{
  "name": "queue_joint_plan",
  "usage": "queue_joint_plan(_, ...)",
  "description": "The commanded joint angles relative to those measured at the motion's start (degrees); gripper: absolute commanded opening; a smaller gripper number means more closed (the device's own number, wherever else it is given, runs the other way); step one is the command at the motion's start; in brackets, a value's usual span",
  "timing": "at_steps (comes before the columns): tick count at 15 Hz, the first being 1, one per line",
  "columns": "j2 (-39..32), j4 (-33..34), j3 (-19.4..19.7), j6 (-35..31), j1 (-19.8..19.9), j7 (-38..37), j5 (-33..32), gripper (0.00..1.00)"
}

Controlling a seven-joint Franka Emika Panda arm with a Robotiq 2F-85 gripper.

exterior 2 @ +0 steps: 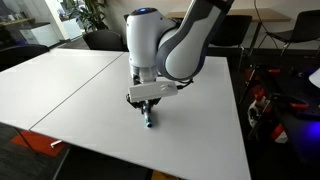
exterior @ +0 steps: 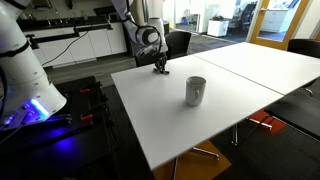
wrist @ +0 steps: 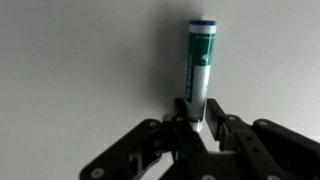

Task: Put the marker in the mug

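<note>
The marker has a green and white label and a dark far tip. In the wrist view it lies on the white table, pointing away from me. My gripper is closing its two fingers around the marker's near end. In both exterior views the gripper is down at the table surface. The light grey-white mug stands upright on the table, a short way from the gripper towards the table's middle. The mug is hidden in the exterior view taken from behind the arm.
Two white tables stand pushed together with a seam between them. Dark chairs stand at the far side. A white robot base with blue light is on a dark stand beside the table.
</note>
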State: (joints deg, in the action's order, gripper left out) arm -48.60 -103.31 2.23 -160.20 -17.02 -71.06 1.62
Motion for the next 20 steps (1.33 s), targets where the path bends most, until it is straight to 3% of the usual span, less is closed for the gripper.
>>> queue_joint_plan(1,0.0,1.0,0.7,0.9,-0.7,1.4,1.6,0.0)
queue_joint_plan(3,0.8,0.4,1.3,1.1,-1.3,1.0,1.3,0.05)
queue_joint_plan(11,10.6,-6.1,9.0,1.6,-8.2,-2.0,-1.5,0.05)
queue_joint_plan(20,25.8,-15.2,11.7,7.8,-6.4,-3.3,-5.0,0.05)
